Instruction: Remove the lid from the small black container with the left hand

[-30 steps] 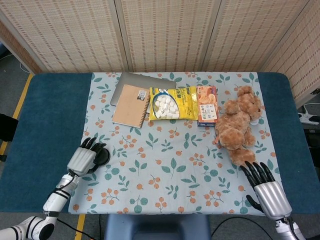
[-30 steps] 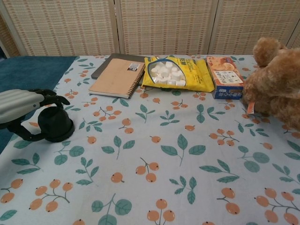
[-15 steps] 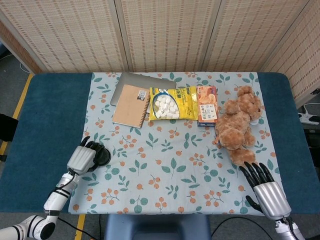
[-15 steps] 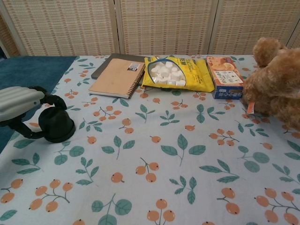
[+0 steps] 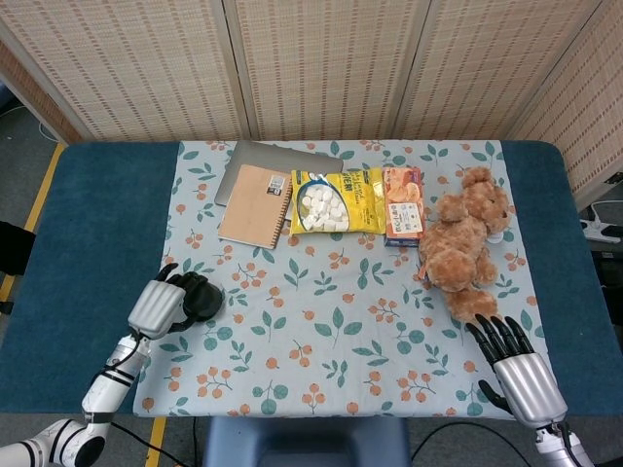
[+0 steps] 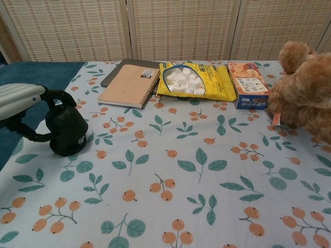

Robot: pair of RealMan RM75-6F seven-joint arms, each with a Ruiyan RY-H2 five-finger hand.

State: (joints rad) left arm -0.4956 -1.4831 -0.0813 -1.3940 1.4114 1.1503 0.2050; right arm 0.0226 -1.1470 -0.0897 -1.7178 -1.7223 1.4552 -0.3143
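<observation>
Two hands in view; left hand [image 5: 161, 308] grips the small black container [image 6: 66, 130] near the table's [image 5: 88, 224] left edge (lid not distinguishable); right hand [image 5: 521, 373], fingers spread, holds nothing, near front right corner.
</observation>
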